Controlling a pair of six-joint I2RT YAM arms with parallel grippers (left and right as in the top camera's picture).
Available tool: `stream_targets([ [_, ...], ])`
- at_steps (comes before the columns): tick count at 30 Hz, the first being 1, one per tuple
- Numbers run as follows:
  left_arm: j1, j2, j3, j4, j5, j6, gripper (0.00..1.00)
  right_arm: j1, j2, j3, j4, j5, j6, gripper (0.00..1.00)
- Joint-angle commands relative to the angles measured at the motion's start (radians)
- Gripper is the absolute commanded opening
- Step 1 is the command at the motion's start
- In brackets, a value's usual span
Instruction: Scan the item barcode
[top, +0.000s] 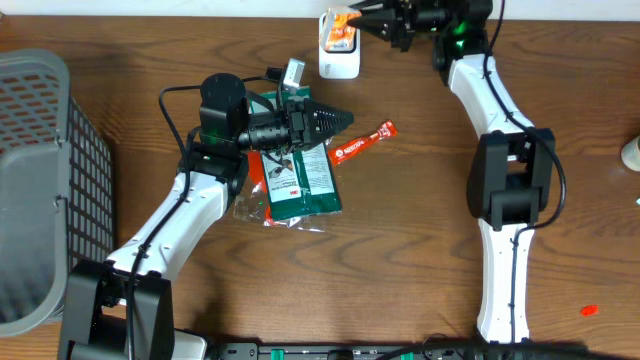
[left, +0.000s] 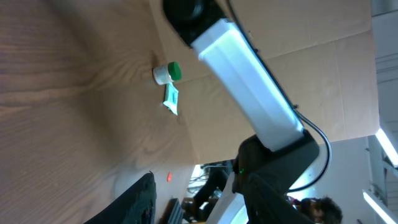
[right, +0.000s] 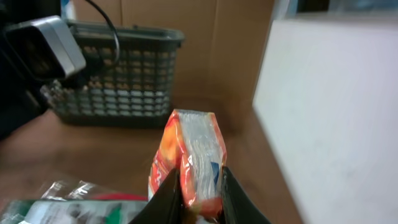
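a wooden desk (top: 400, 240) carries a grey basket (top: 40, 180) at its left, green packets (top: 305, 190), a red sachet (top: 362, 145) and a white box (top: 338, 64).

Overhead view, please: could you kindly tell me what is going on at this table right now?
The right claw is shut on an orange and white plastic packet, holding it at the far edge of the brown wooden table by a white box. The left claw hangs open over a pile of green plastic packets, gripping nothing. A red sachet lies beside that pile, and a grey plastic basket stands at the left.
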Motion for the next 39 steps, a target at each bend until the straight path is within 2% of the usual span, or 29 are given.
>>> stream_targets([
  [1,0.002,-0.002,0.000,-0.002,-0.017,0.040,0.46,0.006,0.045,0.011,0.015,-0.043,0.231,0.01],
  [9,0.002,-0.002,0.000,-0.134,-0.073,0.107,0.46,0.031,0.084,0.011,0.011,-0.043,0.145,0.01],
  [13,0.002,-0.002,0.000,-0.201,-0.092,0.128,0.46,0.035,0.084,0.011,-0.022,0.063,0.116,0.01],
  [19,0.002,-0.002,0.000,-0.202,-0.092,0.138,0.46,0.020,0.084,0.013,-0.177,0.296,0.009,0.01],
  [26,0.002,-0.002,0.000,-0.203,-0.096,0.175,0.46,0.029,0.084,0.013,-0.236,0.443,-0.058,0.01],
  [36,0.002,-0.002,0.000,-0.220,-0.119,0.183,0.46,0.061,0.084,0.013,-0.273,0.547,-0.163,0.01],
  [39,0.002,-0.002,0.000,-0.248,-0.126,0.222,0.46,0.073,0.084,0.013,-0.272,0.551,-0.211,0.01],
])
